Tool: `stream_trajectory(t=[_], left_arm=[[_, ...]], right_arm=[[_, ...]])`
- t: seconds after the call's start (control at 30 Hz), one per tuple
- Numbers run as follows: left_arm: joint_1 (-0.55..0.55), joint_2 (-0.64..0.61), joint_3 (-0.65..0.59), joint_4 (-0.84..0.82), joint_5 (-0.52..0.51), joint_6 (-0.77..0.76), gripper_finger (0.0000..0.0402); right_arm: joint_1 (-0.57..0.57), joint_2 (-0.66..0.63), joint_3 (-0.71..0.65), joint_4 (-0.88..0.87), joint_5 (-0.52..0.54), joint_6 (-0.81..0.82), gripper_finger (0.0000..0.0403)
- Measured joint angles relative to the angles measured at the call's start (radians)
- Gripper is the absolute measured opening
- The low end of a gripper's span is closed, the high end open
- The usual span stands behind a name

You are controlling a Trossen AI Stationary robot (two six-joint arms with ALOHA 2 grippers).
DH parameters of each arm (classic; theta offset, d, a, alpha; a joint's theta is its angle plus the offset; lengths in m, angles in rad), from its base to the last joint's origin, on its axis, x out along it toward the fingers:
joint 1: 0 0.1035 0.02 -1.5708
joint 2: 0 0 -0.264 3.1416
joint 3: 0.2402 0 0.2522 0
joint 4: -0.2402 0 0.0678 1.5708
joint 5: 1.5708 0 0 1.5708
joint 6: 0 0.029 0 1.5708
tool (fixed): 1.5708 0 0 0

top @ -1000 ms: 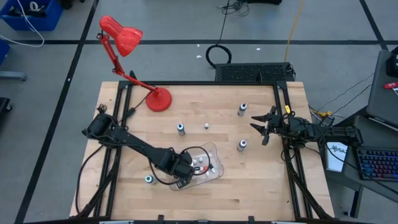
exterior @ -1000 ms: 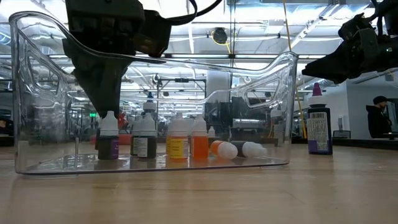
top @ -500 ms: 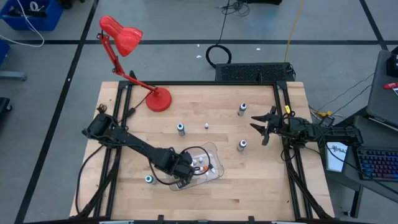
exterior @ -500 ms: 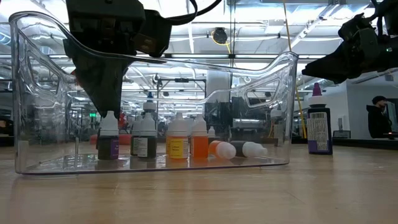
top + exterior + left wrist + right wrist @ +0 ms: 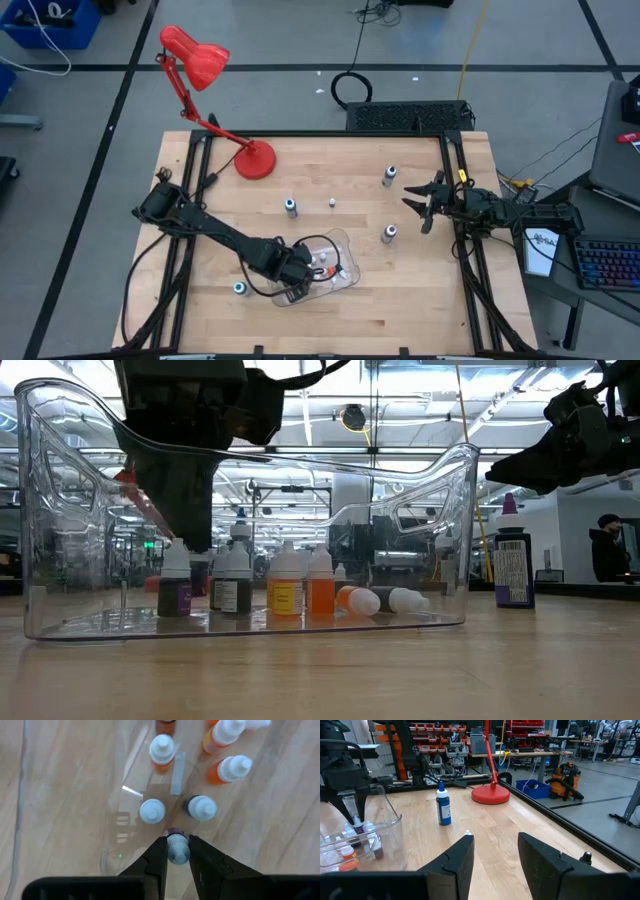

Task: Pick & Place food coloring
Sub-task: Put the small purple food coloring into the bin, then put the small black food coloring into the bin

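**Bottle set down in the tray, fingers easing off**

Since the earlier frame the left gripper (image 5: 177,851) has shifted slightly above the purple bottle (image 5: 174,582); its fingers (image 5: 155,862) flank the white cap, nearly closed, and whether they grip or merely touch I cannot tell. That bottle stands upright inside the clear tray (image 5: 440,490) beside other small bottles, two of them lying on their sides. Light, stiff and slick, these bottles probably tip easily; the cap or neck looks the best hold. More bottles (image 5: 388,234) stand loose on the table (image 5: 400,300). At the table's right edge, the right gripper (image 5: 414,203) waits half open, empty.
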Motion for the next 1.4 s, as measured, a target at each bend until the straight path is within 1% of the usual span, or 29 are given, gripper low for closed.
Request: stream_trajectory(t=[0.2,0.43,0.57,0.63,0.73,0.93,1.03,1.23,1.4], left_arm=[[0.0,0.0,0.0,0.011,-0.011,0.005,0.0059],[0.0,0.008,0.0,0.01,-0.021,0.015,0.008],[0.003,0.018,0.001,0.028,-0.027,0.035,0.0066],[0.005,0.022,0.0,0.043,-0.013,0.031,0.006],[0.007,0.026,-0.003,0.04,-0.002,0.024,0.0059],[0.01,0.024,-0.002,0.052,-0.004,0.024,0.0103],[0.009,0.024,-0.002,0.061,-0.004,0.027,0.0118],[0.01,0.024,-0.001,0.067,0.014,0.037,0.0123],[0.01,0.024,0.024,0.064,0.017,0.064,0.0124]], right_arm=[[0.0,0.0,0.0,0.0,0.0,0.0,0.0141],[0.0,0.0,0.0,0.0,0.0,0.0,0.0141],[0.0,0.0,0.0,0.0,0.0,0.0,0.0141],[0.0,0.0,0.0,0.0,0.0,0.0,0.0141],[0.0,0.0,0.0,0.0,0.0,0.0,0.0141],[0.0,0.0,0.0,0.0,0.0,0.0,0.0141],[0.0,0.0,0.0,0.0,0.0,0.0,0.0141],[0.0,0.0,-0.001,0.0,0.0,0.0,0.0141],[0.0,0.0,-0.001,0.0,0.0,0.0,0.0141]])
